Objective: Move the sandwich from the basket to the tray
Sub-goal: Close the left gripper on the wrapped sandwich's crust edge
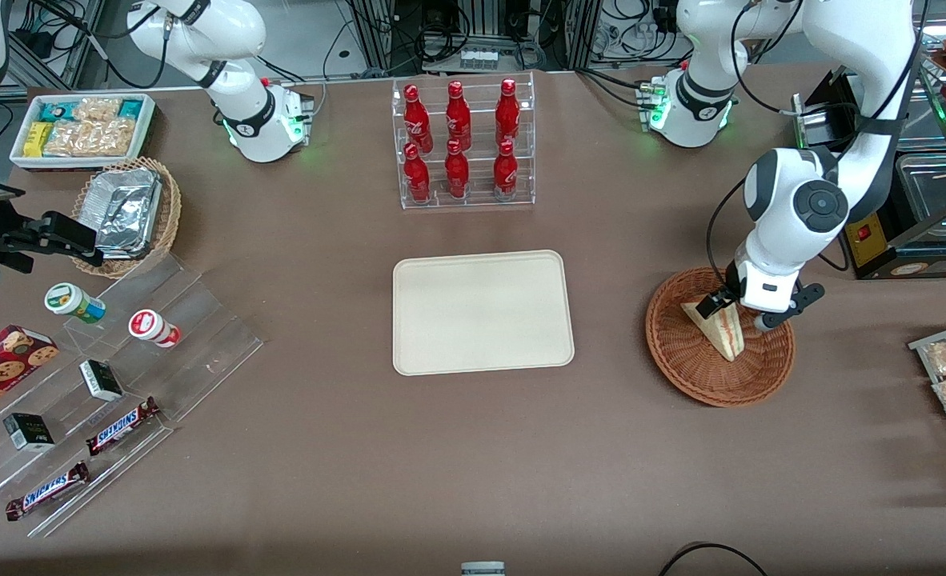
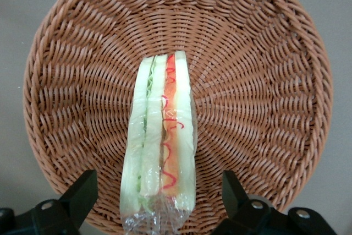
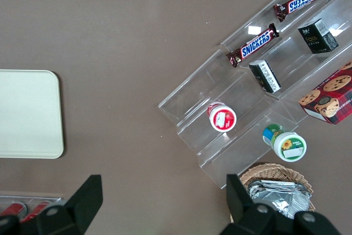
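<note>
One sandwich (image 2: 160, 141) lies in the basket (image 2: 264, 81); the hand (image 2: 159, 199) hovers spread wide astride it, tray (image 1: 483, 312) bare.

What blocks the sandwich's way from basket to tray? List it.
Nothing visible. The gripper hangs over the basket with its fingers open either side of the sandwich. Between basket and tray only bare table shows; the bottle rack stands farther from the front camera, off that line.
</note>
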